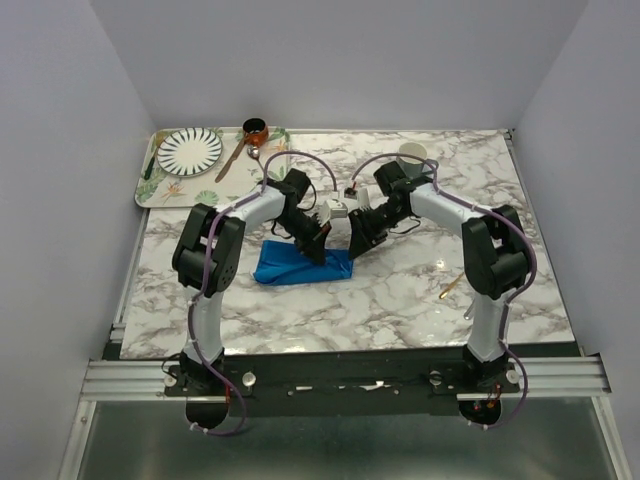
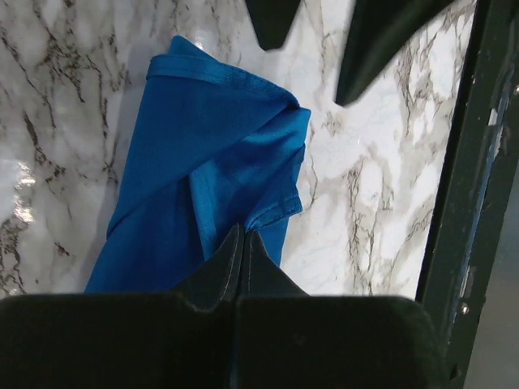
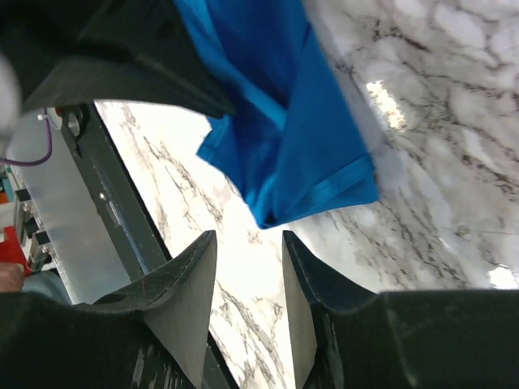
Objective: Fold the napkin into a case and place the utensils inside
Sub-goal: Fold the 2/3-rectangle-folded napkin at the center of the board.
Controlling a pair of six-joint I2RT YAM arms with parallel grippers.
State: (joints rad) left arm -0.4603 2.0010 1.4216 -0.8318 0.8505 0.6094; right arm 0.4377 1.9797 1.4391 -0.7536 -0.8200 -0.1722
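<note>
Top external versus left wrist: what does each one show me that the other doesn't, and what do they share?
Only top external: the tray at the far left with a striped plate, and the gold spoon lying on the table near the right arm.

Only left wrist: the left gripper shut on the napkin's hem, and the cloth's overlapping fold layers up close.

Both: the blue napkin, folded, on the marble table, with the right gripper open just beyond it.

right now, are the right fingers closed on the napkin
No, the right fingers stand apart with nothing between them, the napkin beyond their tips.
</note>
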